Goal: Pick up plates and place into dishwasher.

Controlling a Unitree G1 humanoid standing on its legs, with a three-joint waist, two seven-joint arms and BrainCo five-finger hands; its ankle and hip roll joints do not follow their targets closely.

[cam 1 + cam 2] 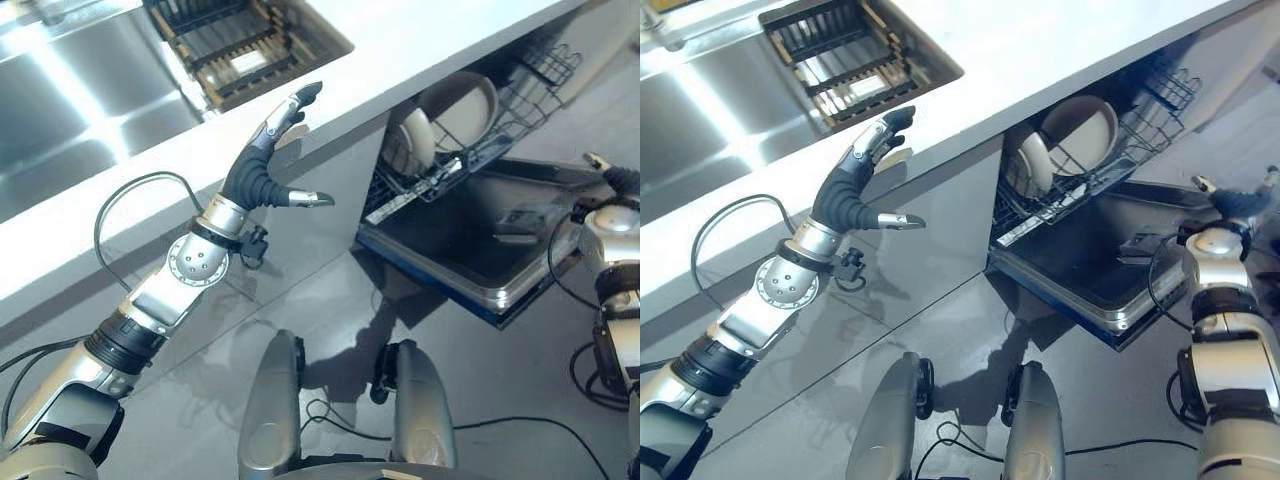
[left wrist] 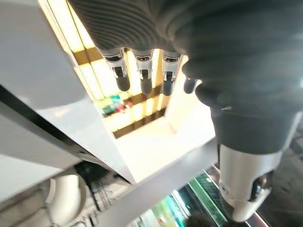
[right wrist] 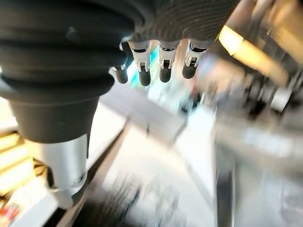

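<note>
Two beige plates stand on edge in the dishwasher's lower rack (image 1: 520, 95): a smaller one (image 1: 412, 140) on the left and a larger one (image 1: 460, 105) beside it. My left hand (image 1: 262, 160) is raised in front of the white counter's edge, left of the dishwasher. It is open, with straight fingers (image 2: 142, 71) and the thumb stuck out, and holds nothing. One plate (image 2: 66, 198) shows below it in the left wrist view. My right hand (image 1: 1230, 200) hovers at the far right, past the lowered dishwasher door (image 1: 470, 240). Its relaxed fingers (image 3: 161, 61) are empty.
The white counter (image 1: 420, 40) runs across the top over the dishwasher. A steel sink (image 1: 70, 90) is set into it at the left, with a slatted dish rack (image 1: 240, 45) in its right basin. Grey floor lies in front of the cabinet.
</note>
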